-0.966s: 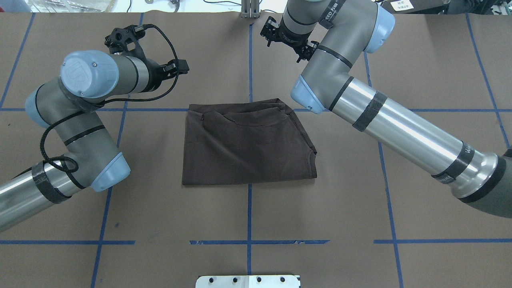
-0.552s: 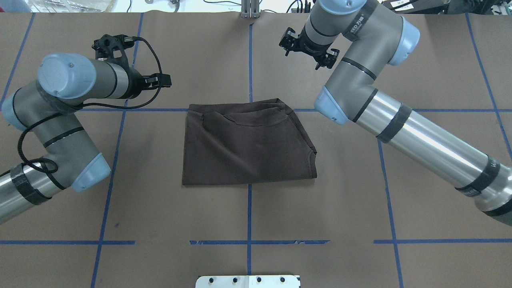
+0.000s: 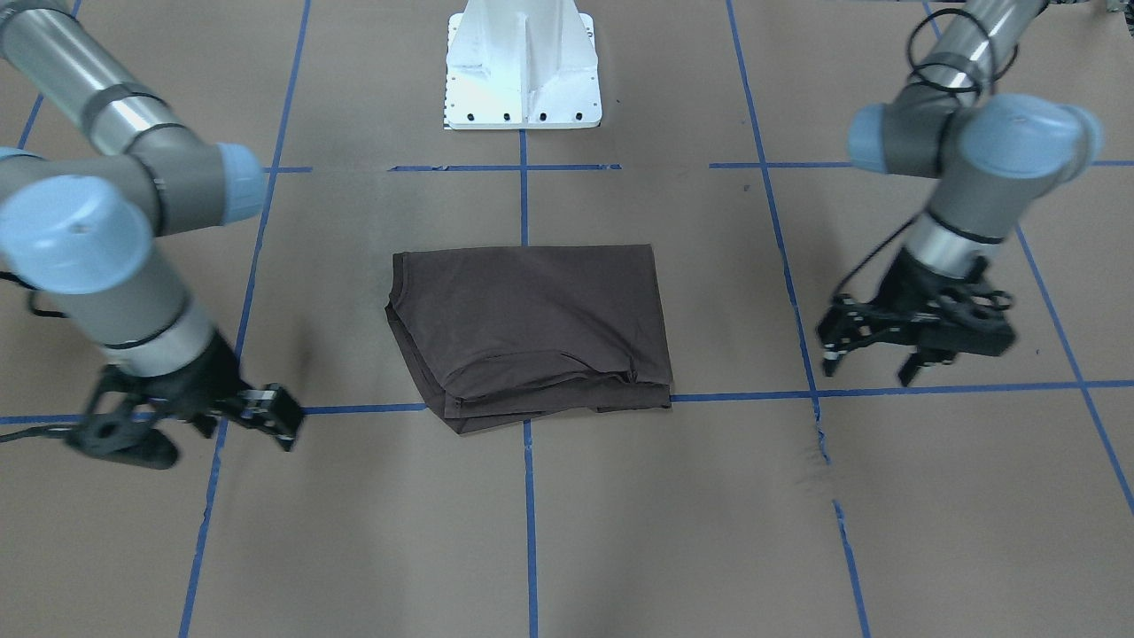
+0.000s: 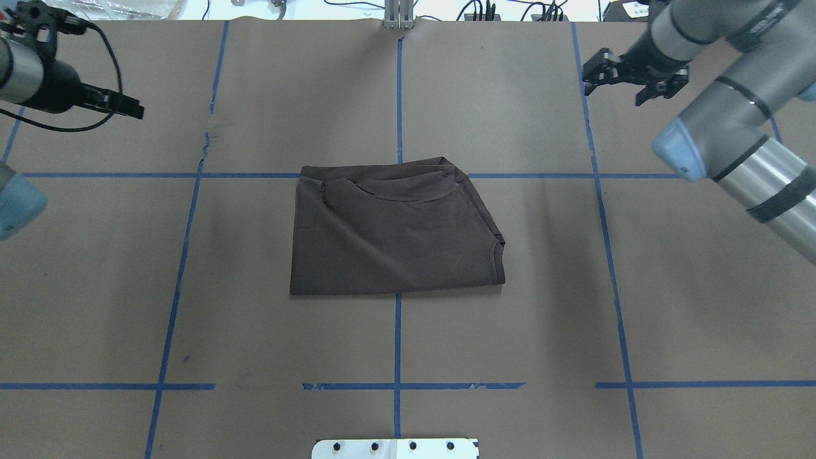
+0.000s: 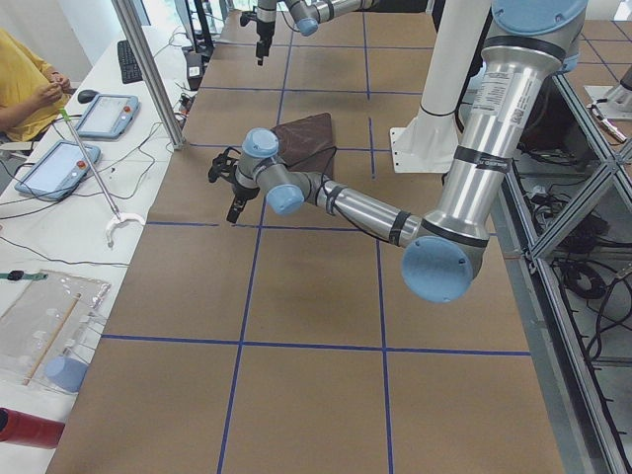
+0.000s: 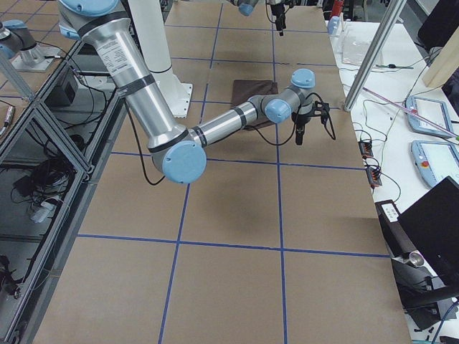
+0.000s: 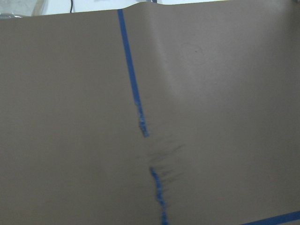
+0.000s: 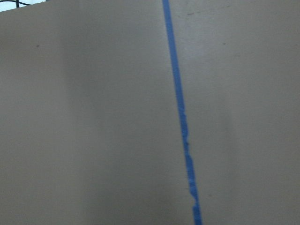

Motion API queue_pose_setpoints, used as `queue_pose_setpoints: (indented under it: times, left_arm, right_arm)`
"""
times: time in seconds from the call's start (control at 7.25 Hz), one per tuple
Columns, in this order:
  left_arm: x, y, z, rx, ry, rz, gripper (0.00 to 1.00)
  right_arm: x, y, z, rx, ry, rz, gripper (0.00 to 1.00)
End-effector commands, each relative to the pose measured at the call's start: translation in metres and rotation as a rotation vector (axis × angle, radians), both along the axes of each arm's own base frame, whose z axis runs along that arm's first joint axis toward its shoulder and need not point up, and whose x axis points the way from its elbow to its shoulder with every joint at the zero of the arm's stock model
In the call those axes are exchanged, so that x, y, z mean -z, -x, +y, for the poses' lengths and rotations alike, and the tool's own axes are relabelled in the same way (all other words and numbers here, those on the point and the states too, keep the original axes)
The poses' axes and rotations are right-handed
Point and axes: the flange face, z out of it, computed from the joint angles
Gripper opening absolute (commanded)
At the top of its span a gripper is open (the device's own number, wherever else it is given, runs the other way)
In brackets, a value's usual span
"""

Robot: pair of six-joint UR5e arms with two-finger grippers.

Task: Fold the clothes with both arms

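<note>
Brown paper tbl cover [image 4: 510, 331] w/ blue tape grid [image 4: 397, 344], white pedestal base [image 3: 523, 71].

Dark brown T-shirt [image 4: 395, 236], folded to rough rectangle, collar on top, flat at tabletop [image 4: 510, 331] ctr. L arm [image 4: 32, 83], R arm [image 4: 733, 102] well clear either side.

L hand [image 3: 873, 354] & R hand [image 4: 628, 75] swing outward from mid-table toward far L/R table corners.
</note>
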Motion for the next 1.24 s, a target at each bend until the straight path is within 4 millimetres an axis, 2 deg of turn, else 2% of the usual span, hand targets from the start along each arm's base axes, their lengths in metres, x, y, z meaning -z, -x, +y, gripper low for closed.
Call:
queue_pose_setpoints:
  times: [0.0,0.14,0.28,0.41,0.55,0.69,0.83,0.97,1.1]
  left_arm:
    - [-0.062,0.127,0.016,-0.091,-0.017,-0.004,1.0]
    - [-0.083,0.164,0.031,-0.121,-0.027,-0.021,1.0]
    - [-0.105,0.185,0.034,-0.108,0.079,-0.044,1.0]
    - [-0.117,0.189,0.035,-0.148,0.126,-0.074,1.0]
    - [-0.132,0.197,0.042,-0.16,0.214,-0.074,1.0]
    - [-0.142,0.198,0.051,-0.168,0.277,-0.079,1.0]
    - [-0.149,0.198,0.06,-0.168,0.29,-0.079,1.0]
    - [-0.143,0.198,0.056,-0.169,0.28,-0.08,1.0]
    - [-0.144,0.203,0.061,-0.166,0.276,-0.08,1.0]
  right_arm:
    - [-0.093,-0.125,0.032,0.107,-0.065,0.027,1.0]
    - [-0.122,-0.159,0.045,0.154,-0.095,0.065,1.0]
    - [-0.135,-0.184,0.054,0.175,-0.102,0.085,1.0]
    - [-0.153,-0.19,0.087,0.201,-0.092,0.093,1.0]
    - [-0.165,-0.194,0.11,0.21,-0.08,0.096,1.0]
    - [-0.168,-0.194,0.121,0.217,-0.07,0.097,1.0]
    - [-0.171,-0.197,0.123,0.243,-0.075,0.104,1.0]
    - [-0.174,-0.203,0.125,0.309,-0.079,0.116,1.0]
    - [-0.172,-0.202,0.126,0.347,-0.057,0.122,1.0]
